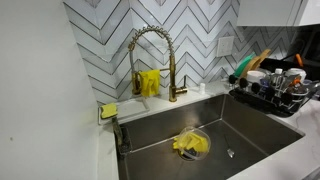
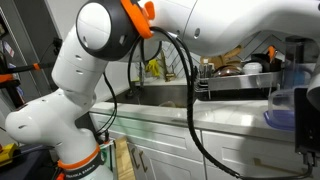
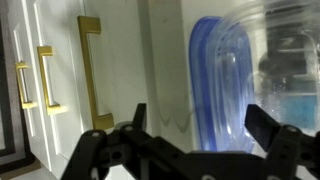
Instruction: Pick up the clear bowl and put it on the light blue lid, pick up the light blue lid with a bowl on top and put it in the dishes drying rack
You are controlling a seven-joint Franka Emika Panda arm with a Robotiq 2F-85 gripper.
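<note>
In the wrist view the gripper [image 3: 195, 108] has its fingers spread wide, closed on nothing. Just past them and between them is the light blue lid [image 3: 212, 80], translucent with a darker rim. The clear bowl [image 3: 287, 60] is a blur against its right side. An exterior view places the lid at the surface's [image 2: 200, 120] edge. Only an exterior view shows the sink [image 1: 250, 140] and the dishes drying rack [image 1: 272, 92].

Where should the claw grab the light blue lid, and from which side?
Probably the thin rim of the light blue lid, on its bare edge facing the cabinet doors. In the wrist view it is a flat ridged oval, and the clear bowl crowds its opposite side. Coming in edge-on from the bare side, where the open claw sits, looks cleanest.
</note>
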